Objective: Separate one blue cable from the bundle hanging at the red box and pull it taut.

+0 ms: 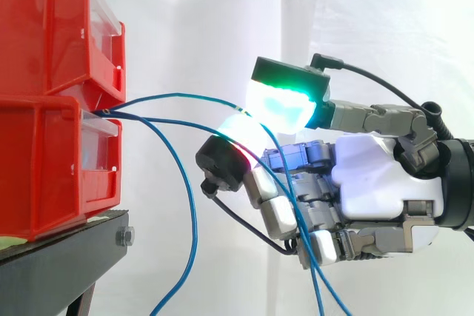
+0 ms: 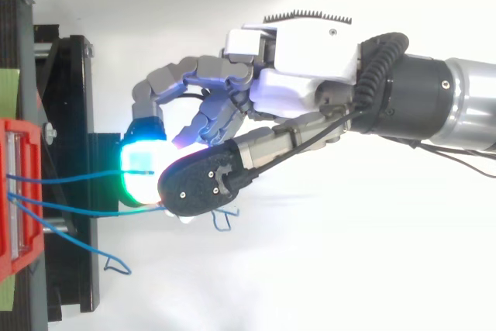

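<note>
Several thin blue cables come out between the two stacked red bins (image 1: 52, 72) at the left. One blue cable (image 1: 178, 95) runs in a shallow arc to the right into my hand (image 1: 378, 183). It is pinched there between the green-glowing pad (image 1: 285, 103) and a whitish pad (image 1: 238, 129), and its free end drops past the palm. A second cable (image 1: 189, 190) hangs down loose in front of the bins, and a third passes in front of the lower pad and the fingers. From above, the hand (image 2: 310, 52) reaches left with the green pad (image 2: 139, 170) close to the red bin (image 2: 19, 191).
The bins rest on a black stand (image 1: 59, 257) whose edge lies just below and left of the hand. A white curtain hangs behind. Loose cable ends (image 2: 116, 265) curl to the right of the stand in the top view.
</note>
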Motion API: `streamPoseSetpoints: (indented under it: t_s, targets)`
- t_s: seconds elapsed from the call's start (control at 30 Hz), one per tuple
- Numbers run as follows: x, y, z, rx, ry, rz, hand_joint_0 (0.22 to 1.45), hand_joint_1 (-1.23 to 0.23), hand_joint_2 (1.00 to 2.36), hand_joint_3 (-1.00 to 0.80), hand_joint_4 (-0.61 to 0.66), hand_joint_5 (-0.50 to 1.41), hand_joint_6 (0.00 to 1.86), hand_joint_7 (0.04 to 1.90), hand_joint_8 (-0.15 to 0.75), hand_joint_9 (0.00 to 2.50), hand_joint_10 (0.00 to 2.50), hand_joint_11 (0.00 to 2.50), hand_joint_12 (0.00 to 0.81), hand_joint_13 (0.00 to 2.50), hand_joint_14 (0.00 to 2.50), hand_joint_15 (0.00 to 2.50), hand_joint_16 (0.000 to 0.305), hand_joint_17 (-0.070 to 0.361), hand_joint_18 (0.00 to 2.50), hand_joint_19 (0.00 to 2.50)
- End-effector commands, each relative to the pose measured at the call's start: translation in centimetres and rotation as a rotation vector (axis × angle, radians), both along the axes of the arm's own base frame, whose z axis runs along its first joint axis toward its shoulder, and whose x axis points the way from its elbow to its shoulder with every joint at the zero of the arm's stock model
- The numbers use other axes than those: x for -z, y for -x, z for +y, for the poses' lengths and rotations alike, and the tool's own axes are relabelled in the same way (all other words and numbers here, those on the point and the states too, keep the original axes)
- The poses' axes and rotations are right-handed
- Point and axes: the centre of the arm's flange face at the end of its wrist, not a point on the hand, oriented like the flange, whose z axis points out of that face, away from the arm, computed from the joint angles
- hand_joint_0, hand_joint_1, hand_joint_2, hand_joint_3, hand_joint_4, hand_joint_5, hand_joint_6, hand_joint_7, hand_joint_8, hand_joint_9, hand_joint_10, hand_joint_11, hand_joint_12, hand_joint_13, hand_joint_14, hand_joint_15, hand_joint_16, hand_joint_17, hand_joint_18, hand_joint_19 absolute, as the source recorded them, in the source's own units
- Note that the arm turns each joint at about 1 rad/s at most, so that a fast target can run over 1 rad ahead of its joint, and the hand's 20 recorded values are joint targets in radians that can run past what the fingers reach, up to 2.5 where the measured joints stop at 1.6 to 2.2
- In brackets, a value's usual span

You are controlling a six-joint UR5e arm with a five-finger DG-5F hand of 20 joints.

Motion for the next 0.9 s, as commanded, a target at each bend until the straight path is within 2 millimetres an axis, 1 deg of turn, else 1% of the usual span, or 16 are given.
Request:
streamPoseSetpoints:
  t_s: [0.0,0.1,0.2,0.3,0.37,0.43,0.47,0.53,0.6,0.63,0.73,0.77,0.8,0.83,0.87]
  targets:
    - [0.01,-0.01,0.11,-0.001,0.000,0.000,0.59,-0.75,1.02,0.03,0.05,-0.14,0.84,1.26,0.361,1.04,0.02,0.73,0.414,1.14,0.02,0.57,0.054,0.122,1.24,0.54]
    - [0.01,-0.03,0.32,-0.003,0.000,0.000,0.59,-0.75,1.02,0.03,0.06,-0.14,0.84,1.26,0.369,1.07,0.02,0.75,0.410,1.20,0.02,0.64,0.054,0.122,1.26,0.54]
    - [0.04,0.00,0.33,-0.005,-0.001,0.003,0.60,-0.74,1.01,0.02,0.06,-0.14,0.84,1.27,0.370,1.13,0.02,0.86,0.415,1.27,0.02,0.81,0.054,0.122,1.26,0.56]
    - [0.04,0.00,0.33,-0.005,-0.003,0.003,0.60,-0.73,1.02,0.00,0.07,-0.14,0.84,1.24,0.379,1.18,0.02,1.08,0.415,1.38,0.02,1.13,0.054,0.122,1.25,0.59]
    - [0.04,0.00,0.33,-0.005,-0.001,0.003,0.60,-0.72,1.02,-0.02,0.08,-0.14,0.84,1.25,0.366,1.21,0.02,1.20,0.410,1.40,0.02,1.26,0.053,0.119,1.25,0.63]
    - [0.01,-0.03,0.34,-0.005,-0.002,0.000,0.61,-0.72,1.02,-0.02,0.08,-0.15,0.84,1.24,0.367,1.21,0.02,1.24,0.395,1.43,0.02,1.39,0.053,0.119,1.25,0.68]
    - [0.01,-0.03,0.34,-0.005,-0.002,0.000,0.60,-0.72,1.02,-0.02,0.08,-0.15,0.84,1.24,0.367,1.22,0.01,1.29,0.392,1.46,0.01,1.51,0.053,0.120,1.27,0.71]
    - [0.01,-0.03,0.34,-0.005,-0.002,0.000,0.60,-0.72,1.02,-0.01,0.08,-0.15,0.84,1.23,0.368,1.25,0.01,1.36,0.387,1.50,0.00,1.61,0.054,0.121,1.28,0.73]
    - [0.04,0.01,0.22,-0.003,-0.003,0.003,0.60,-0.72,1.02,-0.01,0.07,-0.15,0.84,1.23,0.371,1.26,0.01,1.39,0.391,1.52,0.00,1.65,0.054,0.122,1.29,0.73]
    - [0.04,0.00,0.33,-0.005,-0.003,0.003,0.60,-0.73,1.02,-0.02,0.08,-0.15,0.84,1.23,0.367,1.26,0.01,1.40,0.396,1.52,0.00,1.65,0.055,0.123,1.29,0.72]
    - [0.04,0.00,0.33,-0.005,-0.003,0.003,0.60,-0.72,1.02,-0.02,0.08,-0.15,0.84,1.23,0.366,1.19,0.01,1.30,0.413,1.38,0.01,1.41,0.055,0.124,1.23,0.69]
    - [0.04,0.01,0.22,-0.003,-0.001,0.003,0.60,-0.73,1.02,-0.02,0.08,-0.15,0.84,1.24,0.368,1.12,0.02,1.18,0.432,1.31,0.02,1.23,0.056,0.125,1.20,0.66]
    - [0.06,0.02,0.33,-0.005,-0.001,0.005,0.60,-0.73,1.02,-0.02,0.08,-0.15,0.84,1.23,0.370,1.11,0.02,1.12,0.432,1.27,0.02,1.12,0.055,0.124,1.20,0.66]
    - [0.06,0.02,0.33,-0.005,-0.001,0.005,0.60,-0.73,1.02,-0.02,0.08,-0.15,0.84,1.22,0.359,1.03,0.02,0.87,0.427,1.12,0.02,0.78,0.054,0.123,1.18,0.60]
    - [0.06,0.02,0.33,-0.005,-0.001,0.005,0.60,-0.73,1.02,-0.02,0.08,-0.15,0.84,1.22,0.356,0.99,0.02,0.77,0.417,1.08,0.02,0.66,0.053,0.120,1.16,0.58]
